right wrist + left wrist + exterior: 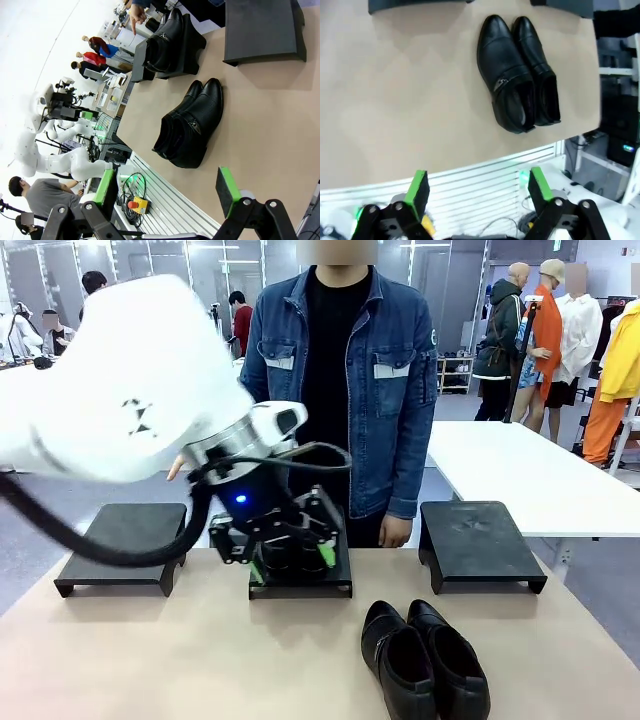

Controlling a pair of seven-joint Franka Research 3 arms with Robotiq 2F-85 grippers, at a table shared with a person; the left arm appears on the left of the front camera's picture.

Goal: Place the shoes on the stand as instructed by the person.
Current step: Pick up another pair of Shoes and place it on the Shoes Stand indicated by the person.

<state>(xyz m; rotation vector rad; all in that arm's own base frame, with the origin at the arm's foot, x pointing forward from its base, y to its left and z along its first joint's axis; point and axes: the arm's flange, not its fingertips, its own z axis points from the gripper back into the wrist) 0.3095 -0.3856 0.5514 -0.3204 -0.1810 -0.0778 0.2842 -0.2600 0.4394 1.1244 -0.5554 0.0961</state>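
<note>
Near pair [425,660]: two black glossy dress shoes, side by side and touching, on the tabletop [150,660] right of centre and close to its near edge; toes point far, toward the person [400,390], and the dark openings face near
Look of the near pair: smooth leather with a soft shine, rounded toes, low heels, dark insides, a small metal zip fitting on the side of a shoe
Far pair [167,42]: same black glossy kind, with a metal fitting on the side; the two shoes stand pressed together on the middle stand [300,588]
Left stand [125,530]: low, black, flat-topped, at the far left of the tabletop
Right stand [478,535]: same build, at the far right, just beyond the near pair
Left pincer [478,186]: released, green pads wide apart, hanging above the near edge of the tabletop, well apart from the near pair
Right pincer [166,192]: released, green pads wide apart, off the near right edge of the tabletop, facing both pairs
Person: blue denim jacket over a black T-shirt, standing at the far side behind the middle stand
Person's hand [136,12]: a finger stretched out toward the left stand, near the far pair
</note>
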